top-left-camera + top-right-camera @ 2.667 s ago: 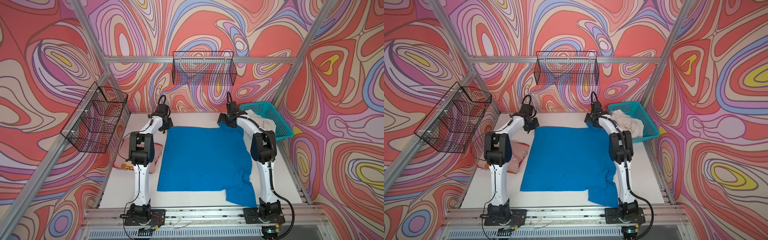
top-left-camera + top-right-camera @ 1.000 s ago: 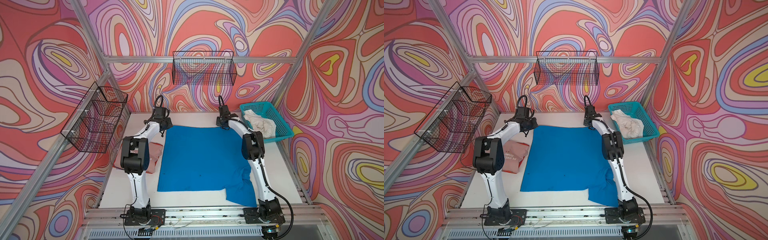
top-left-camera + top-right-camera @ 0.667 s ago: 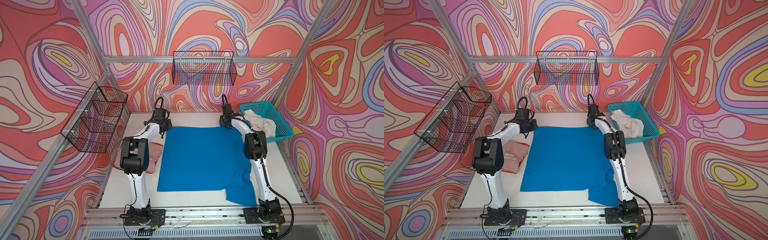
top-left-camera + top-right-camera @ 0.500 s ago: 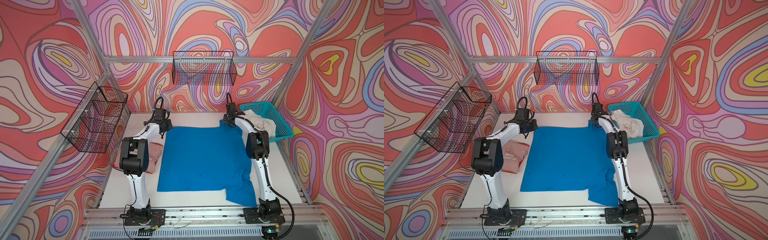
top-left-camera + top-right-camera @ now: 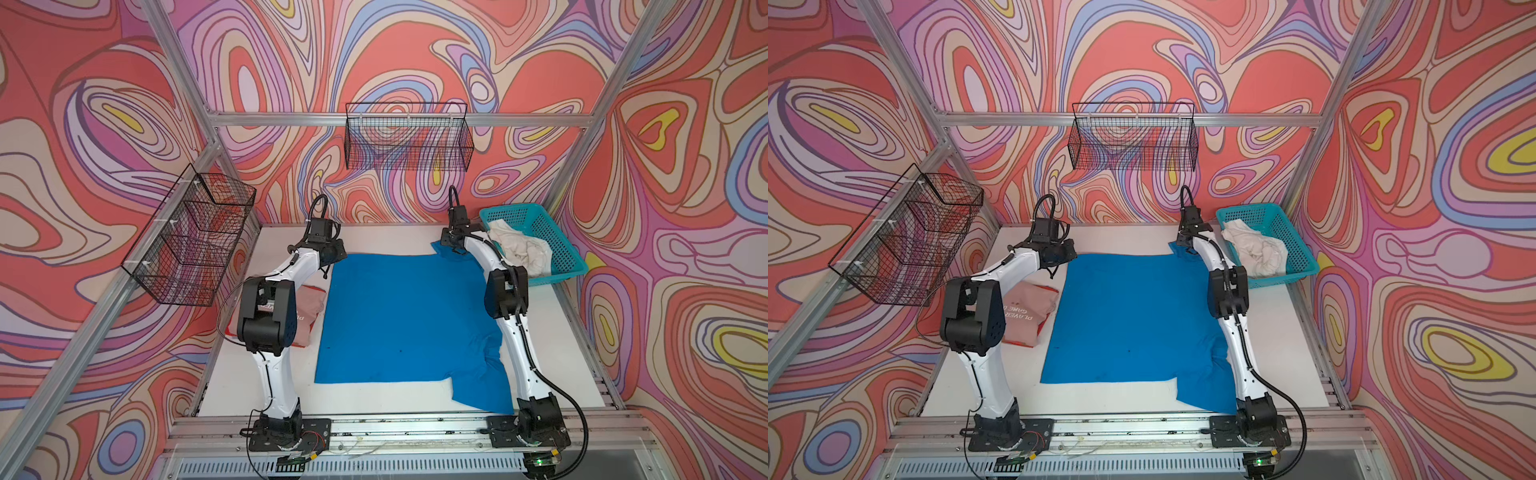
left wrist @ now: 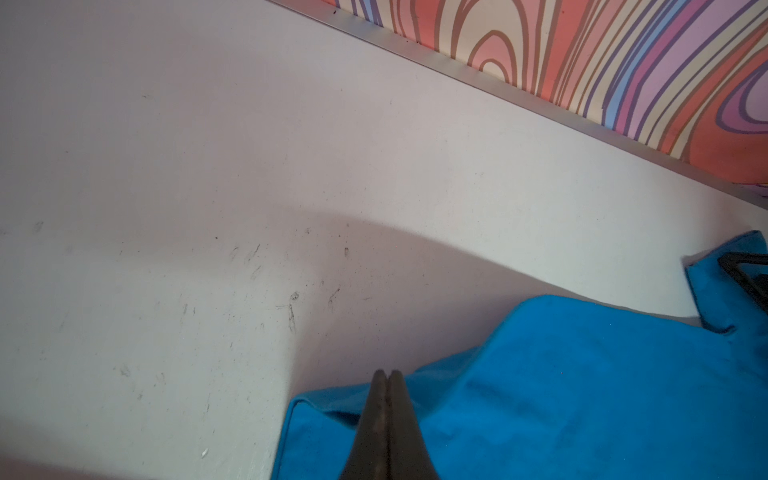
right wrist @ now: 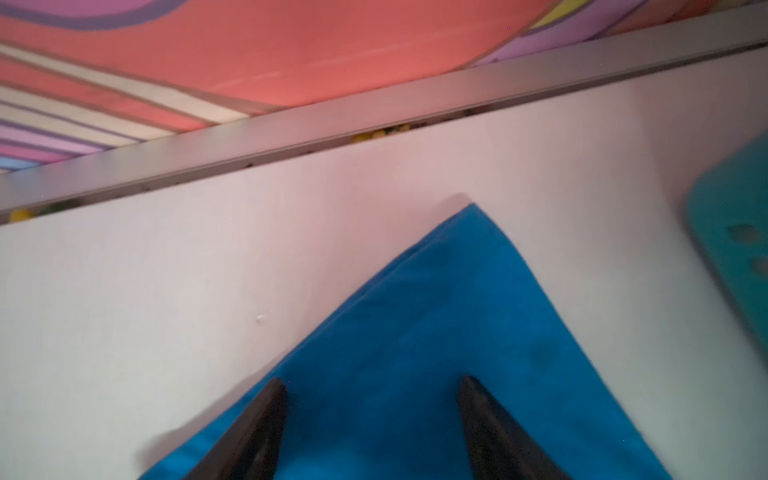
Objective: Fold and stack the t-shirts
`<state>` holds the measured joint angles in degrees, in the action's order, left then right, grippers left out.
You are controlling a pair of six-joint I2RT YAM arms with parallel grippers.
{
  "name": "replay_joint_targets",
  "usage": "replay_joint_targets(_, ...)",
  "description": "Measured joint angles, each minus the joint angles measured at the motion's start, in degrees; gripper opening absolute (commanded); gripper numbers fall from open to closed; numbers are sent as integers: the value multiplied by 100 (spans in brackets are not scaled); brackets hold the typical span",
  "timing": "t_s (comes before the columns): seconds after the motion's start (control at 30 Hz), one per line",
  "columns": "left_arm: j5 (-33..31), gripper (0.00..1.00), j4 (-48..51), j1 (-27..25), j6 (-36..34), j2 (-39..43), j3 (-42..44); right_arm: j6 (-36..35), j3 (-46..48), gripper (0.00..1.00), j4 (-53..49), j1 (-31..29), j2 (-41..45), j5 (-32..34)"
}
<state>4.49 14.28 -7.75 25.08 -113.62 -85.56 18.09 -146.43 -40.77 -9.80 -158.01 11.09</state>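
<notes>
Left claw (image 6: 386, 376), clamped, seemingly pinches the blue shirt's (image 5: 399, 316) 11 o'clock corner to spread it flat; right claw (image 7: 374, 380) gapes over the 1 o'clock corner

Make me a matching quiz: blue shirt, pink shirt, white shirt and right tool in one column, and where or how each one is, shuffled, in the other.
1. blue shirt
2. pink shirt
3. white shirt
4. right tool

A. crumpled in the basket
B. open
C. spread out on the middle of the table
D. folded, at the table's left side

Pairs: 1-C, 2-D, 3-A, 4-B
</notes>
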Motion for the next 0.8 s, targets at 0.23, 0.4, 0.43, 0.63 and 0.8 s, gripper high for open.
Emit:
replay_joint_targets(0.23,0,0,-46,-46,-2,42,101,20,-221,16,-94,17,-133,-59)
replay_joint_targets(0.4,-4,0,-92,-52,0,114,136,44,-74,0,79,26,-74,-103)
replay_joint_targets(0.43,-7,0,-122,-52,-2,133,162,37,15,0,122,26,-26,-94)
replay_joint_targets(0.63,-87,0,-291,-52,0,326,509,42,732,0,203,24,422,9)
replay_joint_targets(0.8,-216,0,-457,-52,4,492,815,55,1729,0,369,24,1084,131)
